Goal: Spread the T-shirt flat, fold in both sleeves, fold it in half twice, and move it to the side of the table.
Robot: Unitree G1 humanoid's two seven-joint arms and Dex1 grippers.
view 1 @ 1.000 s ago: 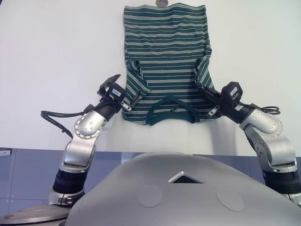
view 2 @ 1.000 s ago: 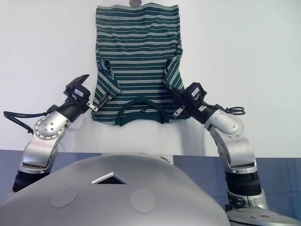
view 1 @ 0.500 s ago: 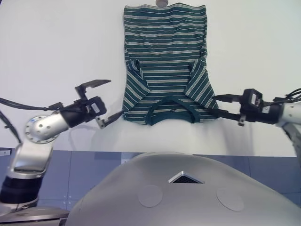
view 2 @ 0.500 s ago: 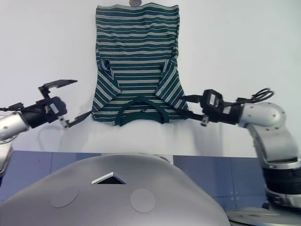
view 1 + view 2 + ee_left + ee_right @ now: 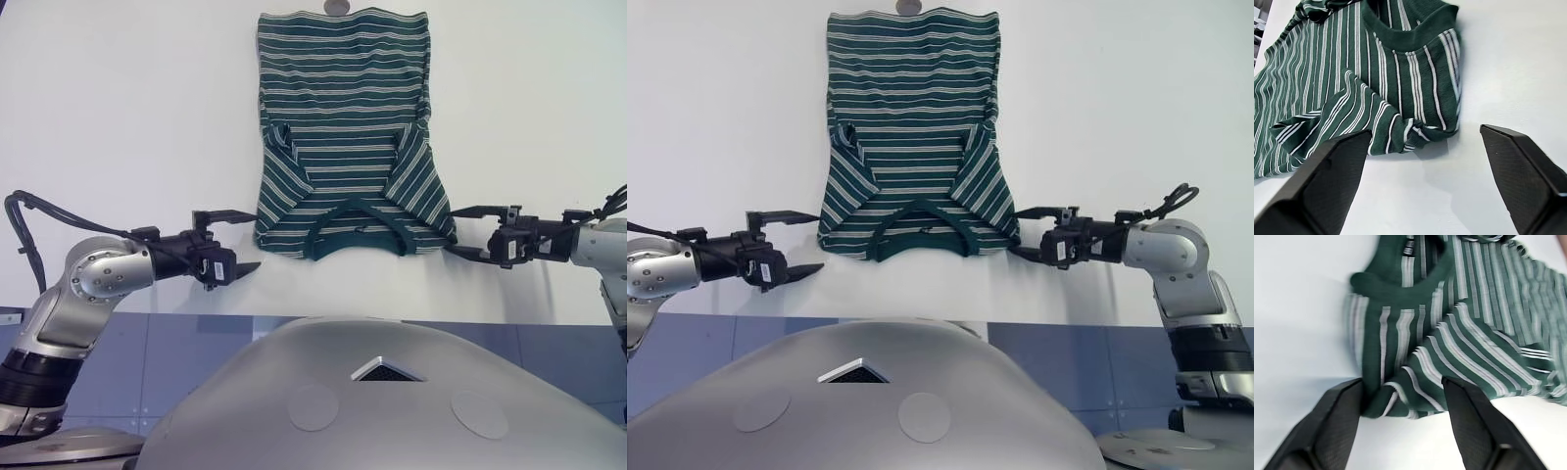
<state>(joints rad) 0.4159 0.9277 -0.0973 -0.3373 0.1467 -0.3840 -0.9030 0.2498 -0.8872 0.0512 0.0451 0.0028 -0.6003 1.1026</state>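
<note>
Shirt: the green striped shirt (image 5: pixel 343 127) is lying flat in the middle of the white desk (image 5: pixel 118 117). Its collar (image 5: pixel 358 230) is pointing at the near edge and its hem is reaching toward the far edge.
Sleeves: the left sleeve (image 5: pixel 284 171) and the right sleeve (image 5: pixel 416 171) are both lying folded inward over the body, slanting toward the middle.
Left hand: the left hand (image 5: pixel 255 238) is hanging low over the desk, just beside the shirt's near left corner and apart from the cloth. Its fingers (image 5: pixel 1337 166) are standing wide apart and gripping nothing. In the left wrist view, bare desk and the shirt's corner are showing between them.
Right hand: the right hand (image 5: pixel 451 230) is sitting at the shirt's near right corner, level with the collar. Its fingers (image 5: pixel 1337 416) are spread apart, not closed on the cloth. In the right wrist view, the corner of the cloth is lying in the gap between them. Whether a fingertip is touching the fabric cannot be told.
</note>
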